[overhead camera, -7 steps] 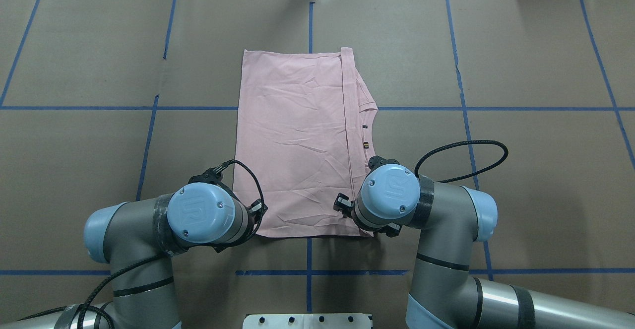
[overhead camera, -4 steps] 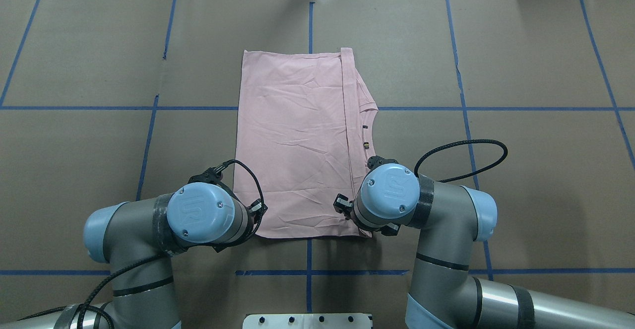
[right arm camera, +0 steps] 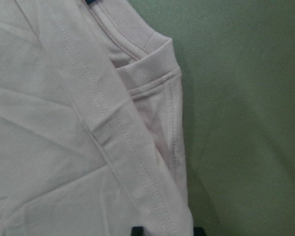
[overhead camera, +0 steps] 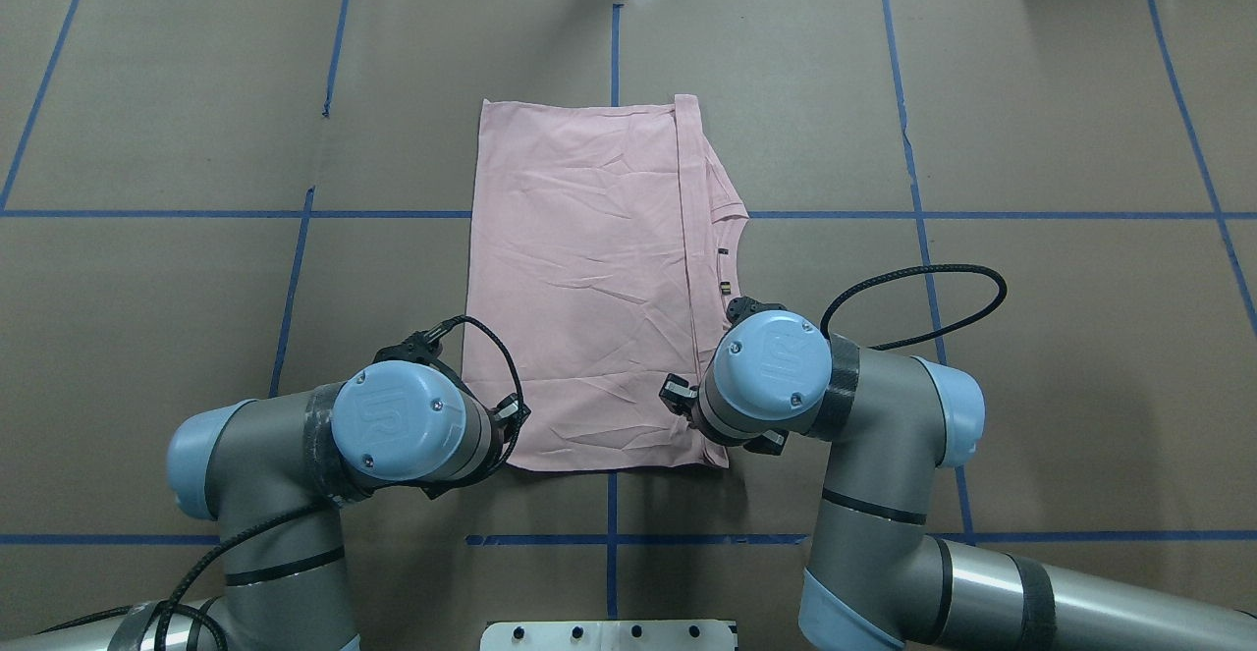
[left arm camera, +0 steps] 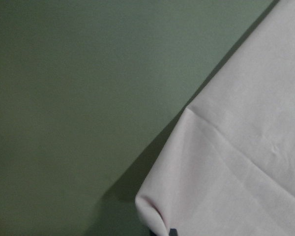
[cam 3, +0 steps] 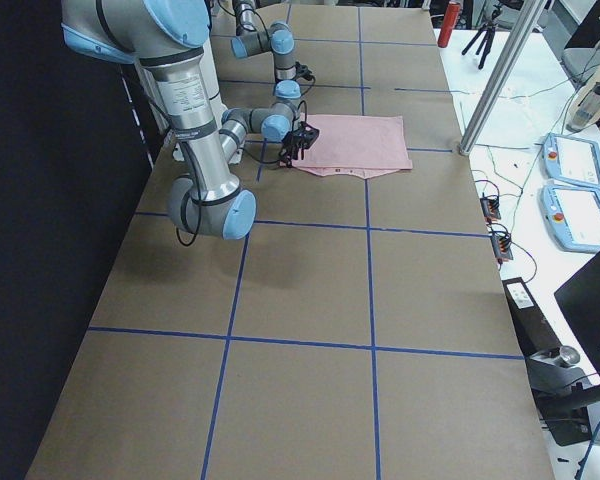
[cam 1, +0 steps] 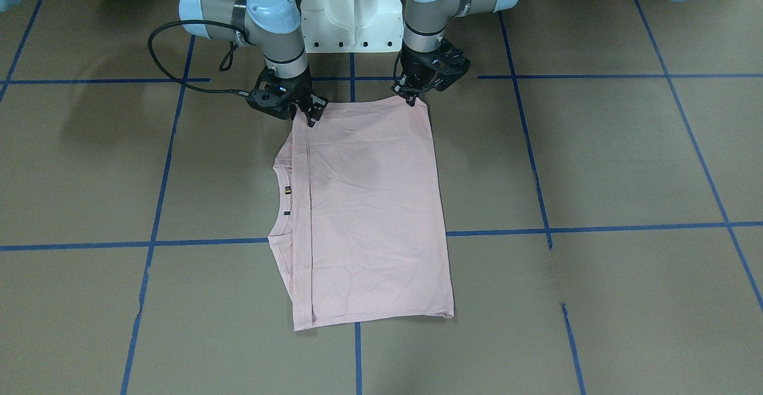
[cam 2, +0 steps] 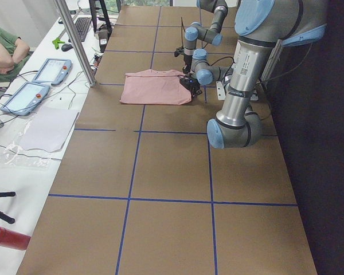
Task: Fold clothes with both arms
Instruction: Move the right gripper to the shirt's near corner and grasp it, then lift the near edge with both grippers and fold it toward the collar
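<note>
The light pink T-shirt (overhead camera: 589,288) lies folded into a long rectangle on the brown table, plain side up, with its ribbed collar (overhead camera: 732,239) on my right side. It also shows in the front-facing view (cam 1: 369,216). My left gripper (cam 1: 412,98) is shut on the shirt's near left corner (left arm camera: 152,216), which curls up off the table. My right gripper (cam 1: 311,118) is closing on the near right corner by the folded sleeve hem (right arm camera: 152,147). In the overhead view both wrists cover the fingers. No drawing or lettering shows.
The white pedestal base (cam 1: 351,14) stands just behind the shirt's near edge. Blue tape lines (overhead camera: 614,42) cross the table. A metal post (cam 2: 74,40), tablets (cam 2: 51,69) and a seated person are beyond the far edge.
My right wrist has shifted slightly forward and towards the middle, and the shirt's near right corner has moved a little with it. The left arm has not moved.
</note>
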Controlling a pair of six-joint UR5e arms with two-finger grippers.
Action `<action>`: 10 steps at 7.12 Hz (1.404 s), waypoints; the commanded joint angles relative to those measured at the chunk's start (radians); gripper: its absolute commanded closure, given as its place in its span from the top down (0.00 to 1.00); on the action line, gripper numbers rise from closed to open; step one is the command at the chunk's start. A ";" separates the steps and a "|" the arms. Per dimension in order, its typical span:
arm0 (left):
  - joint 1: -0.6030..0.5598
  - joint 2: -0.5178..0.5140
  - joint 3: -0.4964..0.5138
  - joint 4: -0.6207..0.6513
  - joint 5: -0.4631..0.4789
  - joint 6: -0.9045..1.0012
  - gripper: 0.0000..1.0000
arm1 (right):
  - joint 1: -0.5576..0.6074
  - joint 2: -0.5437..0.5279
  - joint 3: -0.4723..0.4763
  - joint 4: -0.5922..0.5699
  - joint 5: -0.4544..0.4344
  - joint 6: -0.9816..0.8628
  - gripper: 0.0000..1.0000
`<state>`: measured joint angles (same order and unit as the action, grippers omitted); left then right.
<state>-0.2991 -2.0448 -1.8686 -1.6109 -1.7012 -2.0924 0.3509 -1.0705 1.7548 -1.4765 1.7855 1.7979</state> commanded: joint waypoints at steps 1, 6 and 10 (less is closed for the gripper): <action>0.000 0.000 0.000 0.000 0.000 0.000 0.00 | 0.003 0.001 0.000 -0.001 0.000 0.000 0.00; 0.000 0.003 -0.007 0.003 -0.002 0.006 0.00 | 0.013 -0.006 0.043 0.001 0.003 0.003 0.00; 0.056 0.003 -0.134 0.113 -0.003 0.006 0.00 | -0.006 -0.095 0.185 0.001 0.038 0.003 0.00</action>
<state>-0.2742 -2.0414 -1.9546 -1.5439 -1.7031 -2.0852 0.3588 -1.1399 1.8897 -1.4757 1.8211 1.8007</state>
